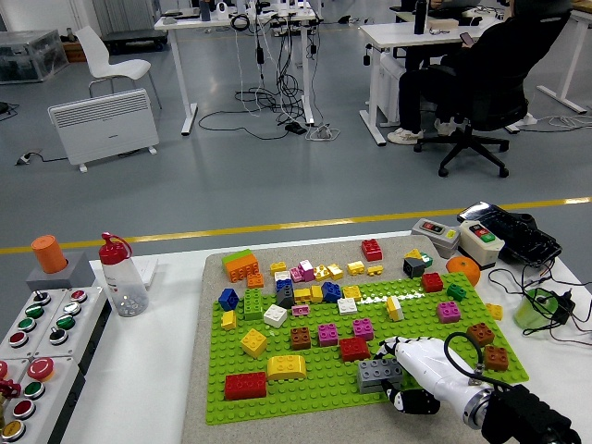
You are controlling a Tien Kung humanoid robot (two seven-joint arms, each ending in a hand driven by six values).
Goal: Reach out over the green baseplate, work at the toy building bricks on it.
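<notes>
The green baseplate (314, 370) lies on a grey mat and carries many bricks of several colours. A grey brick (377, 374) sits near the middle of the plate's front edge. My right hand (400, 375), white with black finger joints, comes in from the lower right and is curled around that grey brick, fingers behind it and thumb in front. Close by stand a red brick (353, 349), a yellow brick (287, 367) and a larger red brick (245, 386). The left hand is out of sight.
A control box with coloured buttons (32, 347) fills the left edge, with a clear bottle (123, 277) and an orange cup (49, 253) behind it. At the right are button boxes (460, 238), an orange (463, 269), a green cup (535, 308) and cables.
</notes>
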